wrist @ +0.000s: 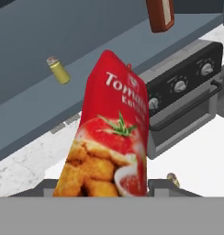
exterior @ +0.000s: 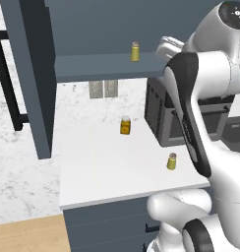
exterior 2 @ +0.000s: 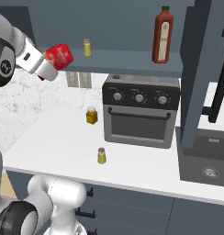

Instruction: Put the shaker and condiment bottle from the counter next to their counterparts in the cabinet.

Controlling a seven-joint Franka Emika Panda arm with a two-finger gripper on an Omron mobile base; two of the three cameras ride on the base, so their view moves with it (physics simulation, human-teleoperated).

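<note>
The robot was midway through the bottle half of the job: the gripper (exterior 2: 53, 64) was clenched on the condiment bottle (exterior 2: 58, 56), holding it up in the air at about the level of the cabinet's (exterior 2: 132, 27) shelf board (exterior 2: 127, 63), off to the left of the small yellow counterpart shaker (exterior 2: 87, 47) that stood on that board. In the hand view the two dark fingers pressed the bottle's lower end from either side, so the grip looked firm enough.

Its partner, the tall red sauce bottle (exterior 2: 163, 36), stood further right along the shelf board, past the counterpart shaker and above the toaster oven (exterior 2: 140, 111). By my reckoning the next move called for carrying the load rightwards along the shelf, clear of the counterpart shaker, and setting it down just beside the tall bottle without knocking it.

The condiment bottle (wrist: 111, 137) itself was a flattish red pack, tilted in the grasp, with white lettering near its top, a tomato picture and golden fried pieces printed lower down.

The shaker (exterior 2: 101, 156) from the task waited untouched on the counter (exterior 2: 54, 142), in front of the toaster oven's left corner; an orange jar (exterior 2: 91, 115) stood behind it, nearer the wall.
</note>
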